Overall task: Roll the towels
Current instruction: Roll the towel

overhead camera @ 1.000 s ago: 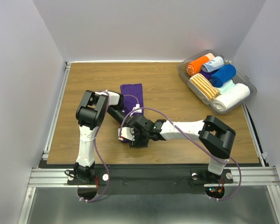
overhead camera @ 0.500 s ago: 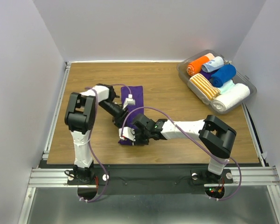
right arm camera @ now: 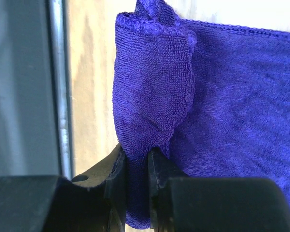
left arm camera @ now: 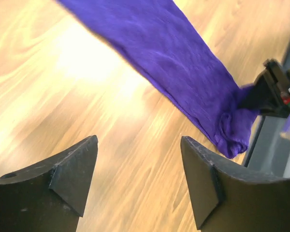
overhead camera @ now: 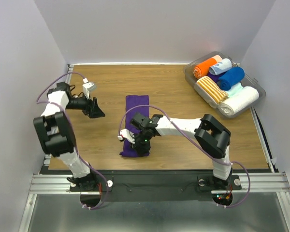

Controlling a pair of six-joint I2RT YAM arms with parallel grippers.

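Purple terry cloth fills your right wrist view. The purple towel (right arm camera: 232,96) has its end doubled over into a fat, soft fold. The right jaws are clenched on that fold, with a pinch of cloth squeezed in the narrow slit between the two dark fingers (right arm camera: 115,181). You get the stitched hem and the loops of the pile here, which no other view gives you.

The top view shows you what the wrist cameras cannot. There the whole purple towel (overhead camera: 136,108) lies as a long strip near the middle of the counter (overhead camera: 183,152), running away from the arm bases. It is flat over its far part and bunched at the near end, where the right arm (overhead camera: 181,126) reaches in. The left arm (overhead camera: 58,137) reaches out to the left side, well apart from the towel, its jaws released and spread wide over bare wood.

The left wrist view agrees: you see only wood grain between its two fingers (left arm camera: 70,176). The purple towel (left arm camera: 183,72) crosses beyond them and ends in a small curled lump (left arm camera: 232,130).

The blue towel (overhead camera: 231,77) sits rolled in the clear bin (overhead camera: 262,93) at the far right corner, among orange, striped, pale and white rolls.
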